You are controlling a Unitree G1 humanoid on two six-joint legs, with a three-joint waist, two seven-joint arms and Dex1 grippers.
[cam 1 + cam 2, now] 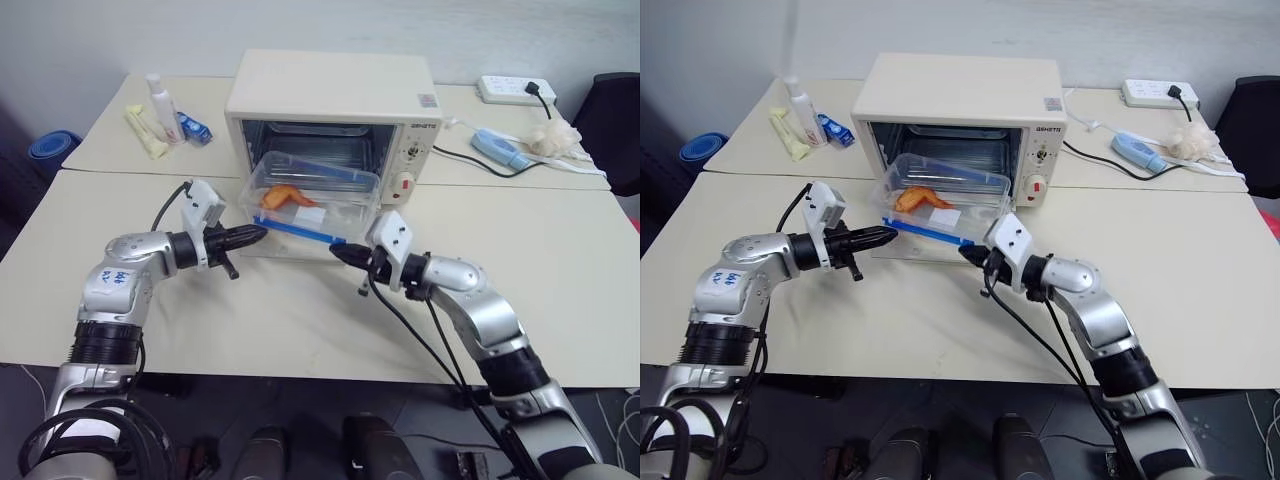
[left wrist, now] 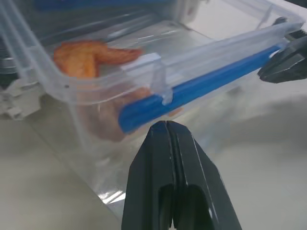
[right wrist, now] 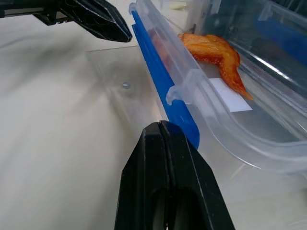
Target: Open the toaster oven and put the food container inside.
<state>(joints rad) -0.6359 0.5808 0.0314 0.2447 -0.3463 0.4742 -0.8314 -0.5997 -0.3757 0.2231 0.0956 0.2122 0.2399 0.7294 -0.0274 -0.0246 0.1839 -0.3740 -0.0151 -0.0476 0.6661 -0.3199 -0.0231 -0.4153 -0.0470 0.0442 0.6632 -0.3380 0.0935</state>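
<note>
Head view: toaster oven (image 1: 330,100) door's down, food container (image 1: 308,200) half in its mouth; left gripper (image 1: 252,236) at its 8 o'clock, right gripper (image 1: 340,251) at 5. Wrist views: both pinched shut, empty, at the blue strip (image 2: 192,88); shove evenly so it goes in straight.

Two cream tables (image 1: 300,330) butt together. On the far one: oven (image 1: 330,95) at centre, bottle (image 1: 160,108) and packets (image 1: 145,132) at ten o'clock, power strip (image 1: 515,90) and blue device (image 1: 497,148) at two o'clock.
</note>
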